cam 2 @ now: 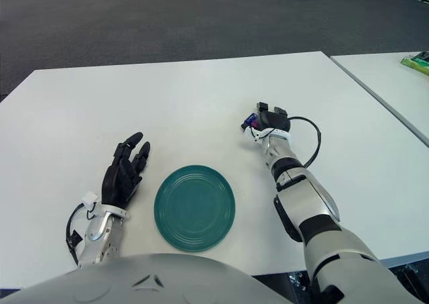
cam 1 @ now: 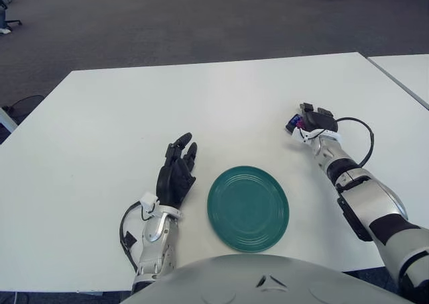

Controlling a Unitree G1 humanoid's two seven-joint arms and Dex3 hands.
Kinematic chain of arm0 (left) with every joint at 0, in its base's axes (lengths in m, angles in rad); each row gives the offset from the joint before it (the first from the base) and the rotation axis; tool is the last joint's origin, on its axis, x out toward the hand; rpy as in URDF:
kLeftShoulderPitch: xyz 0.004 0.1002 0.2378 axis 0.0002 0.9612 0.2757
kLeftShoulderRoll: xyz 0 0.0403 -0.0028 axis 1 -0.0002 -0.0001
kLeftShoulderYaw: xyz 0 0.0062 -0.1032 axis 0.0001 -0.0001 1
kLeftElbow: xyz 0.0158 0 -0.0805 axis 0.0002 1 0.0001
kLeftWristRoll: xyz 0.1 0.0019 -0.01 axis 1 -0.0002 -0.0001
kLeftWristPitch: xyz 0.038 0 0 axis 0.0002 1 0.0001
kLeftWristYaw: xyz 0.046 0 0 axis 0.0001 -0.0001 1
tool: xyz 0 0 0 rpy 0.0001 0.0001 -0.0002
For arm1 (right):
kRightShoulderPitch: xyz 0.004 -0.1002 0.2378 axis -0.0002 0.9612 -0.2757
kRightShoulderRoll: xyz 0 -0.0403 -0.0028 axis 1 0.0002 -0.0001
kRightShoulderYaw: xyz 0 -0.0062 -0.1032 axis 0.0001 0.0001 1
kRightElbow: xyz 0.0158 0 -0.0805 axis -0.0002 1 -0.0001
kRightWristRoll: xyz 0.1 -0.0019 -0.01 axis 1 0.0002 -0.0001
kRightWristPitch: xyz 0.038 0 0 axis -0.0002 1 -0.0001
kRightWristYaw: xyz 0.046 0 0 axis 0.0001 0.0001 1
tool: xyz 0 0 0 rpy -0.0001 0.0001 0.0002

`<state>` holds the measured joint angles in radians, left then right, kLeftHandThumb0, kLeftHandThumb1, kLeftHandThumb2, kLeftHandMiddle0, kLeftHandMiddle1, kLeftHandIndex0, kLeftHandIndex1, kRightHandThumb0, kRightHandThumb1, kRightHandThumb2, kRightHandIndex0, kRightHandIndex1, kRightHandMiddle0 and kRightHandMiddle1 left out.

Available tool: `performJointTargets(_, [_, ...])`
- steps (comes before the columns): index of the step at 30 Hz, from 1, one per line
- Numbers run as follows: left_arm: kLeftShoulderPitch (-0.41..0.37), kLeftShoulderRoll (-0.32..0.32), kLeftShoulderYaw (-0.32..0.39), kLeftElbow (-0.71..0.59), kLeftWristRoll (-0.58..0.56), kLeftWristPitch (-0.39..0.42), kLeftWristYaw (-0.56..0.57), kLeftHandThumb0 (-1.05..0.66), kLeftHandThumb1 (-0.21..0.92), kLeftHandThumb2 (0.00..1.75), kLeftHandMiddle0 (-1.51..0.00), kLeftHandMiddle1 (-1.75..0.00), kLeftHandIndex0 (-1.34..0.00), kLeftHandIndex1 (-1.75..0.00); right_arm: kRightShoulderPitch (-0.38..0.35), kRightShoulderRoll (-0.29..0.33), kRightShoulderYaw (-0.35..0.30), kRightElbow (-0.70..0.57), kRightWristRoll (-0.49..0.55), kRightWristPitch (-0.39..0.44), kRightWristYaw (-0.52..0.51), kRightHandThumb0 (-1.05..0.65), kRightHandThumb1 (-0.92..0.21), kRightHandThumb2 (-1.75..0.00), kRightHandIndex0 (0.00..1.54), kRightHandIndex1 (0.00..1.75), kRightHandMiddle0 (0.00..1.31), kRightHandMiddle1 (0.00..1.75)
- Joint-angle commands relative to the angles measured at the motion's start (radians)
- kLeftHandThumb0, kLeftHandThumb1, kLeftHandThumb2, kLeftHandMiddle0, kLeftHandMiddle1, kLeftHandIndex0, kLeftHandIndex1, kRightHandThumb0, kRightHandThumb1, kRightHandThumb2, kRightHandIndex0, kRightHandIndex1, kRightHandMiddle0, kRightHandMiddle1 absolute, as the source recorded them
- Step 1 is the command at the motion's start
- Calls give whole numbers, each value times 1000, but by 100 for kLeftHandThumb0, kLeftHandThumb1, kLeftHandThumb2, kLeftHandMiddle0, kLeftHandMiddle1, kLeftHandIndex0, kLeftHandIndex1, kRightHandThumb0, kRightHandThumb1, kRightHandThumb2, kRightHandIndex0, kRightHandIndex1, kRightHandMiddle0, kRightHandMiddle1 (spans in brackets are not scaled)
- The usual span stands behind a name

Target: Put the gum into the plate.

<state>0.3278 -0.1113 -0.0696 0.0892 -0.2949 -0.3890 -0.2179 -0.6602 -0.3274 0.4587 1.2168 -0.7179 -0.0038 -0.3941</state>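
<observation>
Far left: left hand [cam 1: 177, 172] idle, fingers stretched out and holding nothing, just beside the left rim of the plate [cam 1: 248, 208]. Centre: green round plate, shallow, ridged, lying flat on the white table [cam 1: 134, 116] near the front edge, nothing in it. Further right and farther from the robot: right hand [cam 2: 267, 122] reached out over the table, well apart from the plate, fingers still open at the gum [cam 2: 250, 121], of which only a small blue-purple sliver shows at the hand's left side. Not yet clamped on the gum, though the contact itself is mostly hidden under the palm; cannot tell whether the pack is lifted off the table or resting on it. Probably a small, light, rigid pack with a glossy wrapper, so likely slippery and prone to sliding or popping out under an uneven squeeze. Best taken across its narrow sides, fingers opposing the thumb near the middle, with modest pressure. Little risk of breakage; main hazard judged to be a drop on the way leftward and nearer to the plate.
</observation>
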Motion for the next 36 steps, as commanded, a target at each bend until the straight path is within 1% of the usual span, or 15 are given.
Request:
performJointTargets(1, [26, -17, -5, -7, 21, -5, 11, -96, 92, 87, -34, 0, 0, -89, 181, -30, 55, 31, -17, -26, 99, -78, -92, -65, 30, 6, 0, 42])
performJointTargets(5, [36, -17, -8, -21, 27, -1, 15, -95, 92, 87, -33, 0, 0, -87, 212, -72, 78, -8, -25, -56, 138, -78, -92, -65, 33, 6, 0, 44])
performJointTargets(9, [45, -19, -10, -36, 26, 11, 21, -93, 92, 88, -32, 0, 0, -84, 261, -120, 91, -68, -23, -92, 164, -79, -92, -68, 34, 6, 0, 45])
performJointTargets(13, [50, -22, -12, -40, 22, 18, 21, -93, 92, 89, -31, 0, 0, -83, 298, -147, 100, -112, -27, -107, 171, -79, -92, -69, 33, 5, 0, 45])
performJointTargets(19, [50, -28, -11, -35, 5, 27, 16, -94, 92, 87, -32, -1, 0, -89, 317, -160, 115, -114, -37, -108, 165, -79, -92, -70, 36, 5, 0, 47])
performJointTargets(23, [49, -27, -9, -31, -2, 20, 8, -94, 92, 87, -33, -1, 0, -90, 304, -142, 135, -49, -56, -104, 138, -78, -92, -68, 39, 6, 0, 50])
performJointTargets(27, [48, -21, -7, -31, 6, 13, 9, -94, 92, 86, -33, -1, 0, -87, 301, -138, 153, -36, -69, -98, 116, -77, -92, -64, 52, 13, 0, 66])
performJointTargets(28, [48, -20, -7, -31, 8, 13, 9, -94, 92, 86, -33, -1, 0, -87, 301, -139, 157, -36, -71, -99, 110, -77, -92, -64, 54, 23, 1, 72])
performJointTargets(29, [47, -19, -6, -32, 10, 13, 10, -94, 92, 86, -33, -1, 0, -86, 303, -141, 162, -37, -73, -103, 102, -77, -92, -63, 52, 45, 0, 85])
performJointTargets(30, [47, -18, -6, -32, 11, 13, 11, -94, 92, 86, -33, -1, 0, -85, 304, -143, 166, -37, -74, -106, 97, -76, -92, -62, 53, 72, 3, 98])
performJointTargets(31, [47, -18, -5, -32, 12, 13, 11, -94, 92, 86, -33, -1, 0, -85, 304, -144, 168, -37, -74, -108, 93, -76, -92, -62, 53, 90, 4, 107])
performJointTargets(32, [47, -17, -4, -32, 12, 12, 11, -94, 92, 86, -33, -1, 0, -85, 306, -145, 171, -40, -73, -110, 90, -76, -92, -61, 53, 96, 5, 110])
performJointTargets(34, [46, -15, -2, -32, 15, 8, 11, -94, 92, 86, -34, -1, 0, -85, 316, -151, 171, -55, -67, -121, 87, -75, -92, -60, 55, 117, 8, 121])
performJointTargets(35, [45, -15, -1, -32, 16, 7, 11, -94, 92, 86, -34, -1, 0, -85, 318, -153, 172, -59, -65, -124, 86, -75, -92, -58, 57, 132, 10, 130])
performJointTargets(36, [45, -15, -1, -32, 16, 7, 11, -94, 92, 86, -34, -1, 0, -85, 319, -154, 173, -60, -63, -125, 85, -74, -92, -58, 58, 142, 11, 135])
